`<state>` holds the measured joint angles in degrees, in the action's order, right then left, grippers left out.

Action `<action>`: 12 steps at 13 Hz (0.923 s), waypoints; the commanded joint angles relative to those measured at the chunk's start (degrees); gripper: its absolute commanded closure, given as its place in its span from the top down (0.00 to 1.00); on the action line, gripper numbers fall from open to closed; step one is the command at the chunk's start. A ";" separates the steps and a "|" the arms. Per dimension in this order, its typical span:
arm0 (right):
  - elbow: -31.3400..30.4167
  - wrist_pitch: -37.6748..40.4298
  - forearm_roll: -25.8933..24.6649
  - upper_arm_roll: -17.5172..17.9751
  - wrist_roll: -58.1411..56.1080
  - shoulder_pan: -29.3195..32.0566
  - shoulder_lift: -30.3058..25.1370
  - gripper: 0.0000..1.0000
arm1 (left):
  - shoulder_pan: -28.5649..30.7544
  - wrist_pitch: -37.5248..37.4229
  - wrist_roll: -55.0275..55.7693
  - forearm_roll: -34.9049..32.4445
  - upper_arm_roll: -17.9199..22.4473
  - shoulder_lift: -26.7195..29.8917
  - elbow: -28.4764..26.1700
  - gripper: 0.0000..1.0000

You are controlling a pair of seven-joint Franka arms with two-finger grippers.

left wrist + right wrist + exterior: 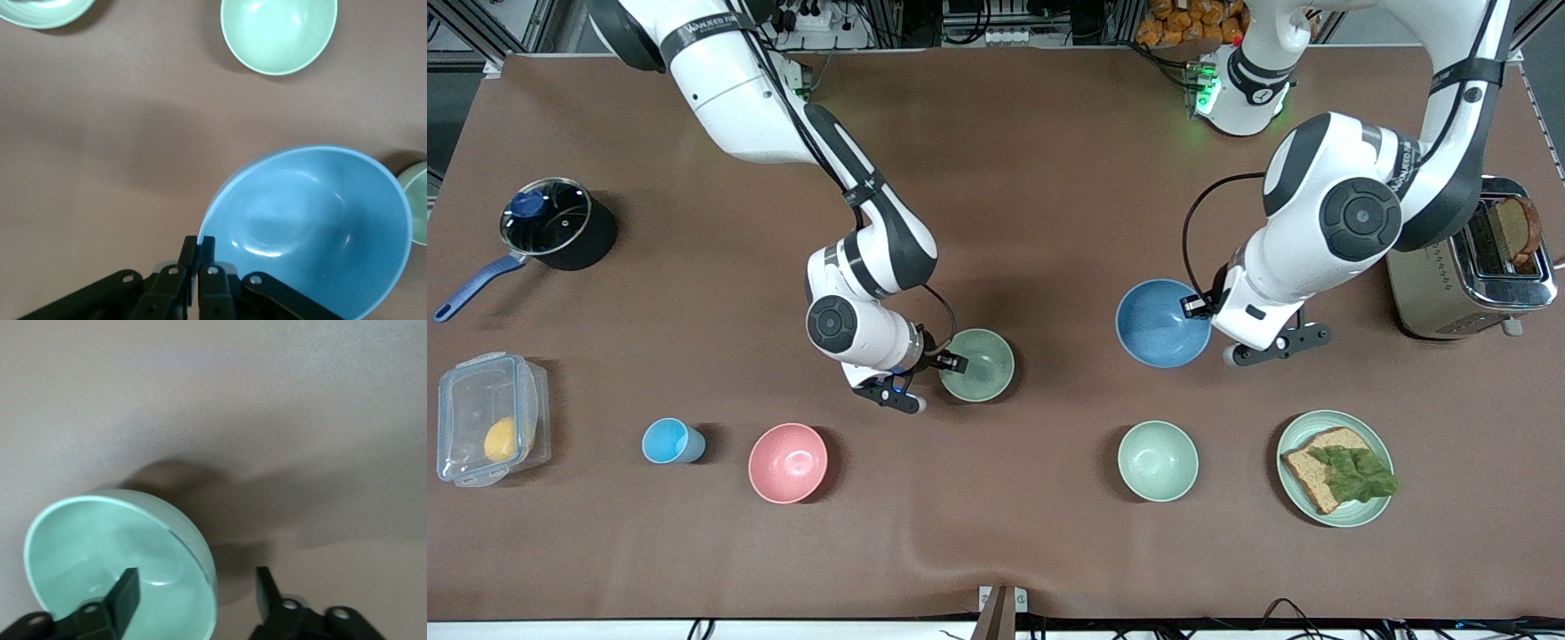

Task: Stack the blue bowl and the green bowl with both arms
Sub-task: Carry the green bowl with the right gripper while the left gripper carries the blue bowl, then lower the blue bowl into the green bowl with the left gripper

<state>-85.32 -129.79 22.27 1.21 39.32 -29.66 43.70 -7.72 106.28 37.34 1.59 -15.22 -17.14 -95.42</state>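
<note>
Gripping the blue bowl (1161,324), left hand (1197,305); green bowl (978,364) empty.

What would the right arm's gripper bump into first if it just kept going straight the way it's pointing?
Most likely the green bowl. The right gripper is open and straddles that bowl's rim, one finger inside and one outside, so going on it would probably meet the rim, then the table. Depth is hard to judge.

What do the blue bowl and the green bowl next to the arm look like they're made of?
Blue bowl: probably smooth plastic or melamine; even colour, soft glossy highlights inside, thin rim. The left gripper pinches that rim.
Green bowl: likely the same, with a satin sheen and uniform pale colour; the right gripper straddles its wall. Glazed ceramic can't be ruled out.
</note>
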 commanded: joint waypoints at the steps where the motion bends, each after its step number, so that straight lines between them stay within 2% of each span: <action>1: 0.50 2.68 1.11 0.11 7.66 2.32 -1.60 1.00 | -3.16 -0.63 7.27 1.74 -0.16 -4.02 6.09 0.00; 4: 1.74 3.41 0.93 -0.16 17.42 3.64 -1.08 1.00 | -9.57 0.07 18.26 1.75 0.10 -11.23 13.83 0.00; 6: 1.48 1.83 1.19 -0.07 20.27 5.57 -0.64 1.00 | -11.17 5.84 22.84 1.84 0.10 -13.96 14.38 0.00; 9: -0.01 0.68 0.41 -0.25 20.80 4.53 -0.55 1.00 | -14.33 12.01 27.60 1.66 0.28 -17.48 14.47 0.00; 12: -3.70 -7.82 0.67 -0.16 25.18 2.95 -0.64 1.00 | -16.70 14.57 31.03 1.58 0.45 -18.98 14.38 0.00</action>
<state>-86.05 -133.04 22.37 0.93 61.09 -25.33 43.70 -22.57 120.17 65.99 2.54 -15.42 -35.12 -82.73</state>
